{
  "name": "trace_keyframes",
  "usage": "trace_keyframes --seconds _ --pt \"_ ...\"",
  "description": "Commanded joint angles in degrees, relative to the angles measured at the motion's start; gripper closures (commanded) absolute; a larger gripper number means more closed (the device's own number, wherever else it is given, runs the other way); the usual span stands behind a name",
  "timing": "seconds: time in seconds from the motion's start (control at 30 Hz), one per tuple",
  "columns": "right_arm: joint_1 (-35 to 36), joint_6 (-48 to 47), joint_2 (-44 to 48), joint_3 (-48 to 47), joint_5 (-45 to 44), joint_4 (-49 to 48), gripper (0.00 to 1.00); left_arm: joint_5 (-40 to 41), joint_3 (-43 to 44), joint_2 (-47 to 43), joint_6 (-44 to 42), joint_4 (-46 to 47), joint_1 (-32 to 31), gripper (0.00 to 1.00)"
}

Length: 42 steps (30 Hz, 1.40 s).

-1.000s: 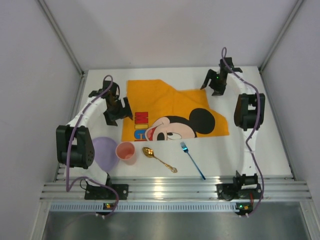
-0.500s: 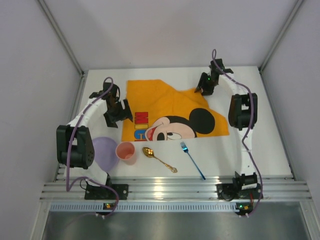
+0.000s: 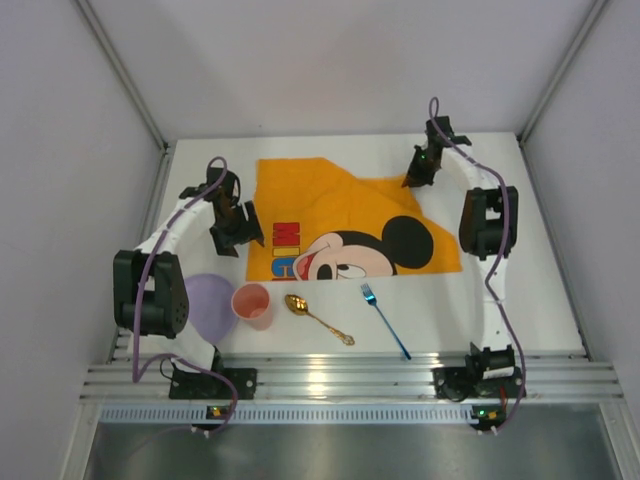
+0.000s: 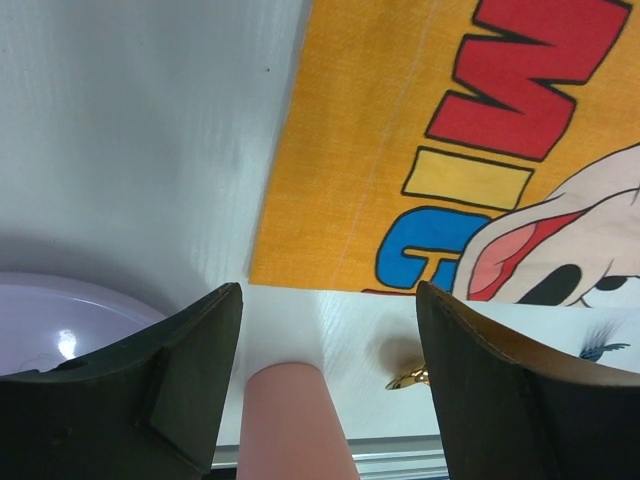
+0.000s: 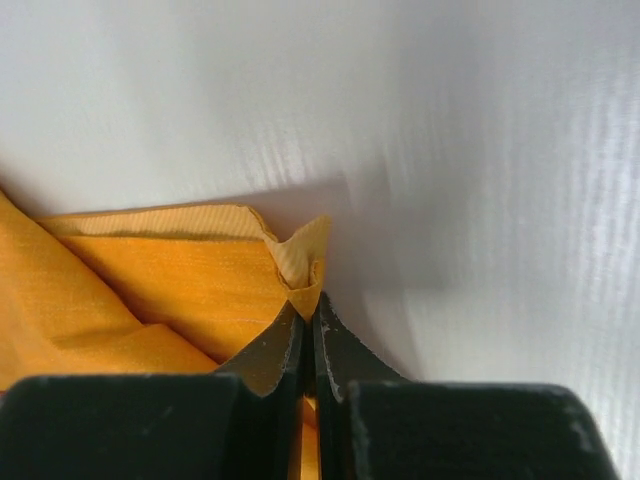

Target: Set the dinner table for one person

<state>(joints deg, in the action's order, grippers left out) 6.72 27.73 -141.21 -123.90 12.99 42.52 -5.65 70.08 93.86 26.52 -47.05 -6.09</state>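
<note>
On the white dinner table [image 3: 535, 270] lies an orange Mickey Mouse placemat [image 3: 350, 215], its back right part folded over. My right gripper [image 3: 413, 180] is shut on that folded corner [image 5: 305, 265], and the cloth peaks up between the closed tips [image 5: 310, 305]. Over bare table by the mat's left edge [image 4: 360, 150], my left gripper [image 3: 235, 240] hangs open and holds nothing [image 4: 330, 290]. A pink cup [image 3: 251, 303], a purple plate [image 3: 205, 305], a gold spoon [image 3: 318, 318] and a blue fork [image 3: 385, 320] lie along the near edge.
The left wrist view looks down past its fingers at the pink cup [image 4: 295, 420], the plate's rim [image 4: 60, 310] and the spoon's bowl [image 4: 410, 380]. A ribbed aluminium rail [image 3: 340, 375] runs along the near edge. Grey walls enclose the table on three sides.
My right gripper has swung left to the mat's back right corner and shut on it, lifting the cloth slightly. The left gripper's jaws have narrowed a little; that arm barely moved.
</note>
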Motion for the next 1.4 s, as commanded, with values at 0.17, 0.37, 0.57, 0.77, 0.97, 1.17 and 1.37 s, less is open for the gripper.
trace_keyframes --seconds 0.17,0.37,0.57,0.77,0.97,1.17,1.37 --pt "-1.3 -4.6 12.8 -8.1 -12.8 0.9 1.00 -0.8 -4.5 -2.1 -0.7 3.9 -0.3 0.26" --pt "-1.4 -6.3 15.1 -10.2 -21.4 3.7 1.00 -0.9 -4.7 -1.0 -1.4 4.4 -0.8 0.28" --pt "-3.6 -5.4 12.7 -10.2 -24.3 4.1 0.00 -1.1 -4.0 -1.7 -2.0 3.6 -0.9 0.29" --pt "-4.3 -6.2 14.0 -7.5 -26.5 5.4 0.00 -0.6 -3.4 -3.8 -2.5 1.6 -0.9 0.28" --pt "-3.9 -5.0 24.4 0.9 -22.3 2.9 0.00 1.3 -2.8 -6.9 -1.2 1.6 -1.1 0.10" --pt "-3.1 -2.1 28.4 16.4 -5.9 -8.1 0.00 -1.5 -1.4 -6.0 -1.1 2.2 -2.5 0.12" --pt "-3.2 -2.1 18.4 14.6 1.2 -8.8 0.13 -4.7 1.2 -4.5 -1.0 2.3 -6.0 0.12"
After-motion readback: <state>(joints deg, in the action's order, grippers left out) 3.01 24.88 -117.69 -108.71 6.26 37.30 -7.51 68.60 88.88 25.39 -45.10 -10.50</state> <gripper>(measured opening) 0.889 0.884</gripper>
